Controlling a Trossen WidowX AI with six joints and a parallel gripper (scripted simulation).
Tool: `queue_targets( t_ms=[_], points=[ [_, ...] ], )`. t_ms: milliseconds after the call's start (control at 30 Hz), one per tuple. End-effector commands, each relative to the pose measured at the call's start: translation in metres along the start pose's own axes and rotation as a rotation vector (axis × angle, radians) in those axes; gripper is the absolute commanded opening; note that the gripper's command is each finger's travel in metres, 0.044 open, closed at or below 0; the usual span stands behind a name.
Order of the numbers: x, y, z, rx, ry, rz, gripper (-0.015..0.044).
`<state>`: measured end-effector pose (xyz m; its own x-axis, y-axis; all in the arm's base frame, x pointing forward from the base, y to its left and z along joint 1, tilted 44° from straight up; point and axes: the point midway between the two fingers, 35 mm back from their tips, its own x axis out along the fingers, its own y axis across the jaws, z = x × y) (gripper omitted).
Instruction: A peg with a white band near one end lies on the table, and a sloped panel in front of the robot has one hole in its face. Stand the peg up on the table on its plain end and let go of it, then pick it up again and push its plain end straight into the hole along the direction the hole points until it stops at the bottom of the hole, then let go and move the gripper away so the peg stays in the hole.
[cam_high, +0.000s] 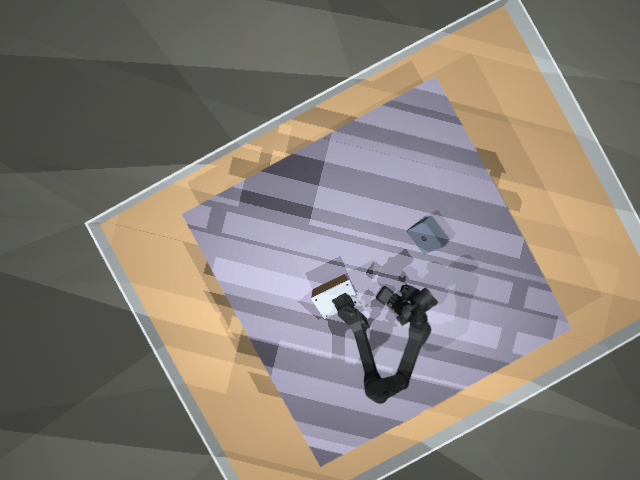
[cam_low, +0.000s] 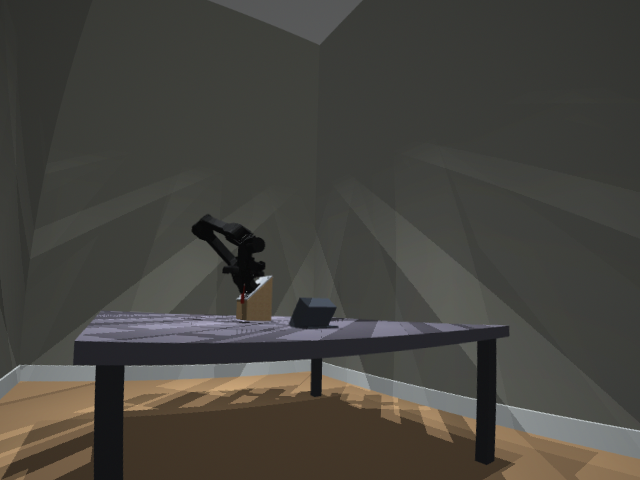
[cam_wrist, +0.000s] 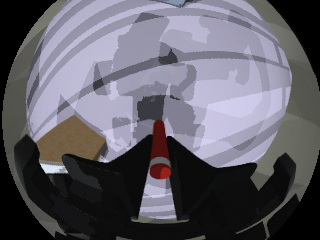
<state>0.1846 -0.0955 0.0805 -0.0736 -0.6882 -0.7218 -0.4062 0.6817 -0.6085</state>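
The red peg (cam_low: 242, 297) (cam_wrist: 158, 136) hangs upright above the table (cam_low: 392, 330), held near its white-banded end. The band is at the top, just above the fingertips, and the plain end points down. My gripper (cam_low: 243, 290) (cam_wrist: 159, 139) is shut on the peg. In the top view the peg is hidden under the wrist. The blue-grey block (cam_high: 435, 227) (cam_low: 313, 314) has a sloped face with one dark hole (cam_high: 423, 238). It stands on the table apart from the gripper; only its edge (cam_wrist: 172, 1) shows at the top of the wrist view.
A wooden wedge (cam_low: 261, 305) (cam_wrist: 72, 141) with a white sloped top (cam_high: 323, 304) stands close beside the gripper. The arm covers part of that top. The arm's elbow (cam_high: 379, 388) (cam_low: 204, 224) reaches away from the blue-grey block.
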Motion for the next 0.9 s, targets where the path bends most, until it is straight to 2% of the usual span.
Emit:
queue_targets(
  t_ms=[0,867],
  points=[
    [-0.005,0.000,0.001,0.008,-0.002,0.002,0.0000],
    [0.009,0.013,0.036,-0.042,-0.110,-0.014,0.0000]
  ],
)
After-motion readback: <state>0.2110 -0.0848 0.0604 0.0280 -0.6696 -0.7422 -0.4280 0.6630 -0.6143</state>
